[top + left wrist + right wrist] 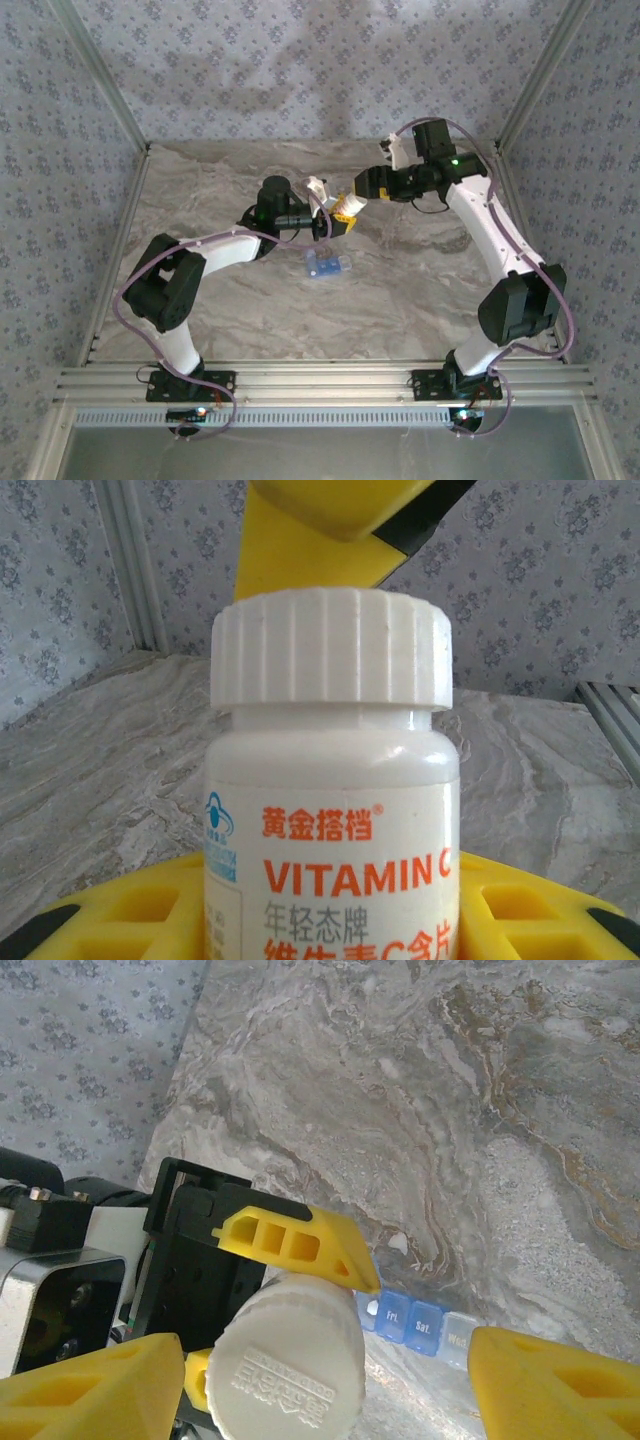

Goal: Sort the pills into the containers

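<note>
While the left hand (330,930) is clamped on the white vitamin bottle (335,810), cap (332,650) on and pills presumably inside, the right hand (325,1390) hangs at the cap with fingers apart, one side nearer than the other. The blue pill box (420,1322) lies on the bench (450,1110) below. Risks: an off-centre close shoves the bottle askew in its grip; twisting spins the bottle, not the cap; a sudden release scatters pills past the box.
</note>
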{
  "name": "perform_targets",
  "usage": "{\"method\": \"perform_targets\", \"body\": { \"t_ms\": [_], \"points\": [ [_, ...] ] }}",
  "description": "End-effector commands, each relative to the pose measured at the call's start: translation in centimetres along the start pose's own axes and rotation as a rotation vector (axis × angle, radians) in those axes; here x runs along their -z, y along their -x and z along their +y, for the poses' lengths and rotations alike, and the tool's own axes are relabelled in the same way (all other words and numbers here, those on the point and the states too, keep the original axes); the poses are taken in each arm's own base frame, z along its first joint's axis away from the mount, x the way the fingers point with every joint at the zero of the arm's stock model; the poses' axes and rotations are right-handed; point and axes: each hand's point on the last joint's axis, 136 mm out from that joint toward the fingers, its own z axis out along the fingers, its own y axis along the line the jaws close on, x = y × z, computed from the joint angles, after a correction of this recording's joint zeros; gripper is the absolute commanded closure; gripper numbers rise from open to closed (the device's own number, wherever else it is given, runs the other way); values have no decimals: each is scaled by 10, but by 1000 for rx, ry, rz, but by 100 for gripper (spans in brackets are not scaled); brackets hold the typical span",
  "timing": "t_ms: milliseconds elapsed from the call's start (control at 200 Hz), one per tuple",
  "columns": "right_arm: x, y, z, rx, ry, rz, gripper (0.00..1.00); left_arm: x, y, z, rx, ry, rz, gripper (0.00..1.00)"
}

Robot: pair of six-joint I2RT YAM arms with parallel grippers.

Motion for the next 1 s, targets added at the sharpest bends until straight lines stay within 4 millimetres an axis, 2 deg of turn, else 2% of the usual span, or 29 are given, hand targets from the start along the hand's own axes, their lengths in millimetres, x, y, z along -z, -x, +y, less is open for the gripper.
{"method": "perform_targets", "body": {
  "t_ms": [0, 295, 465, 640, 750, 860, 994],
  "points": [
    [0, -3, 7, 37, 15, 27, 24, 1, 21, -2, -46, -29, -35, 100],
    [-10, -8, 5, 26, 15, 47, 31, 1, 23, -1, -47, -25, -41, 100],
    [-12, -9, 6, 16, 28, 50, 43, 1, 23, -1, -47, -22, -41, 100],
    [-16, -6, 5, -18, 36, 20, 51, 0, 25, 2, -49, -5, -48, 100],
    [-23, -5, 1, -111, 26, -11, 57, -1, 27, 8, -59, 52, -57, 100],
    [-31, -7, -7, -232, -27, -53, 58, -3, 29, 12, -98, 130, -76, 100],
    [-37, 1, -13, -358, -48, -150, 59, -9, 28, 13, -154, 235, -92, 100]
  ]
}}
